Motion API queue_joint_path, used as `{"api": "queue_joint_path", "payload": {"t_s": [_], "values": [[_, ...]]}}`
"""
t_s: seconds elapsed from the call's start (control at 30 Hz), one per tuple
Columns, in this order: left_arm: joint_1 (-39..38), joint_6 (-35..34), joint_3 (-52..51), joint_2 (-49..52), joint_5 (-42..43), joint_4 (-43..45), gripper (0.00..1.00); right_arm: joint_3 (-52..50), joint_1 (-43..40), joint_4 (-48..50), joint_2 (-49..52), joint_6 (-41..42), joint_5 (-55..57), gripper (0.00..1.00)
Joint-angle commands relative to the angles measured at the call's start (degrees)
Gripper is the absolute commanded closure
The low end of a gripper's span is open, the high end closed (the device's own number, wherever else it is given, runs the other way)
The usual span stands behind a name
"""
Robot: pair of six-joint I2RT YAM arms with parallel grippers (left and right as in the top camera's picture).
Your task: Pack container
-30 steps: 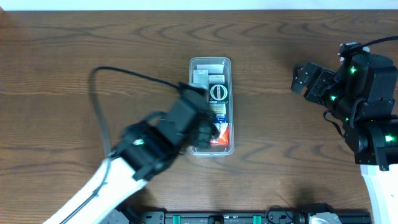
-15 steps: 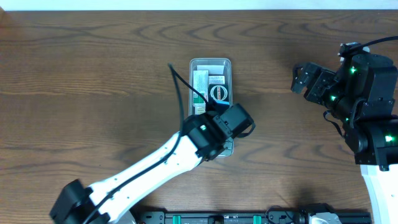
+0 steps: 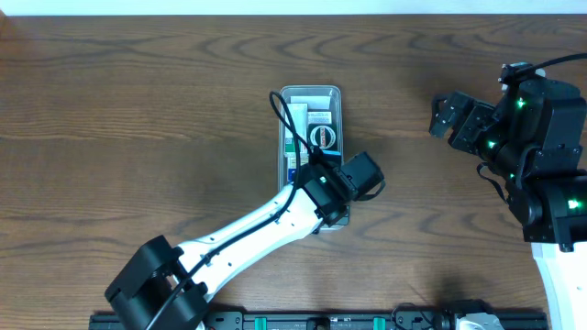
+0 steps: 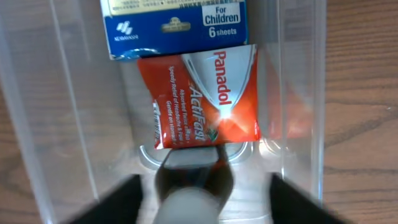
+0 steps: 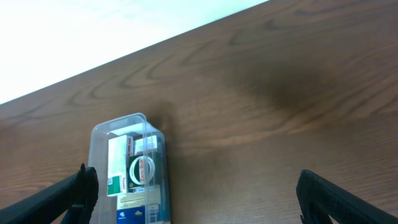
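Note:
The container [image 3: 310,89] is a clear, long tub in the middle of the table, holding several small boxes and a round tin [image 3: 323,136]. My left gripper [image 3: 353,179] hangs over its near end, open. In the left wrist view a red Panadol box [image 4: 205,96] lies flat on the bottom of the container [image 4: 298,74], below a blue box [image 4: 177,28] and free of my left gripper [image 4: 199,202]. A blurred pale shape sits low between the dark fingers [image 4: 118,202]. My right gripper [image 3: 448,115] stays open, far right of the tub.
Bare wooden table surrounds the tub. The left arm's black cable [image 3: 284,115] loops over the tub's left side. The right wrist view shows the container [image 5: 118,126] at lower left, wide wood between the spread right gripper [image 5: 208,199], and the table's far edge.
The left arm swung right, over the tub's near end, and its jaws opened. The red box now lies loose in the tub. The right arm has not moved.

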Motion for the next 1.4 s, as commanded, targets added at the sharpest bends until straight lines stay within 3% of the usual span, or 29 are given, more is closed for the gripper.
{"api": "queue_joint_path", "payload": {"t_s": [0.0, 0.17, 0.37, 0.57, 0.77, 0.8, 1.37], "values": [[0.0, -0.7, 0.2, -2.3, -0.3, 0.2, 0.28, 0.3, -0.4, 0.1, 0.0, -0.3, 0.0, 0.01], [0.1, 0.0, 0.5, -10.0, -1.2, 0.2, 0.20, 0.3, -0.4, 0.1, 0.0, -0.3, 0.0, 0.01], [3.1, 6.1, 0.5, -21.7, -6.9, -2.1, 0.18, 0.3, -0.4, 0.1, 0.0, -0.3, 0.0, 0.01], [12.8, 12.5, 0.5, -31.3, -12.4, -2.1, 0.18, 0.3, -0.4, 0.1, 0.0, -0.3, 0.0, 0.01], [23.9, 24.8, 0.5, -35.8, -12.4, 1.6, 0.11, 0.3, -0.4, 0.1, 0.0, -0.3, 0.0, 0.01], [25.2, 25.3, 0.5, -36.3, -12.5, 1.4, 0.01, 0.3, -0.4, 0.1, 0.0, -0.3, 0.0, 0.01], [37.6, 27.9, 0.5, -43.5, -18.4, -4.2, 0.01, 0.3, -0.4, 0.1, 0.0, -0.3, 0.0, 0.01]]}}
